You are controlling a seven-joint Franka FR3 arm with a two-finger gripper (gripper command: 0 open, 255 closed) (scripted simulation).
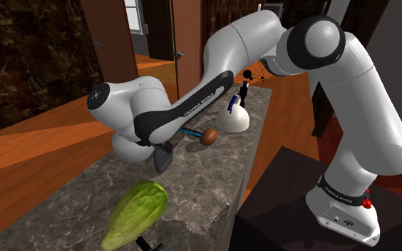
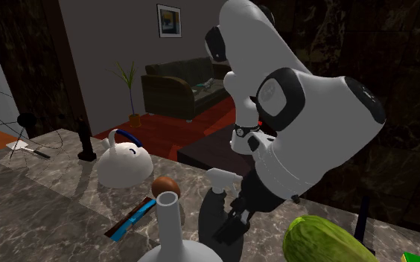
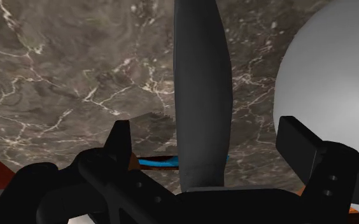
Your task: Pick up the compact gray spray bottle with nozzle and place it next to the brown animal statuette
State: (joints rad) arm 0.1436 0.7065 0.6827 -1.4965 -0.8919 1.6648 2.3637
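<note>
The spray bottle [image 2: 214, 210] is a dark grey, slim body with a pale nozzle, standing on the marble counter [image 2: 45, 201]. My gripper [image 2: 229, 227] is down beside it. In the wrist view the bottle [image 3: 200, 95] lies between my gripper's [image 3: 206, 124] fingers, which are open with a gap on each side. The small brown rounded statuette [image 1: 208, 136] sits further along the counter, seen also as a brown figure [image 2: 165, 186] next to a white dome. In the shoulder view my gripper [image 1: 162, 158] hangs low over the counter under the forearm.
A white dome with a blue handle [image 2: 123, 165] and a black figurine [image 2: 86, 143] stand beyond the statuette. A white vase [image 2: 168, 223] rises close to the bottle, its round body [image 3: 328, 83] beside my right finger. A green vegetable [image 1: 135, 214] and a flat blue-orange item [image 2: 130, 219] lie nearby.
</note>
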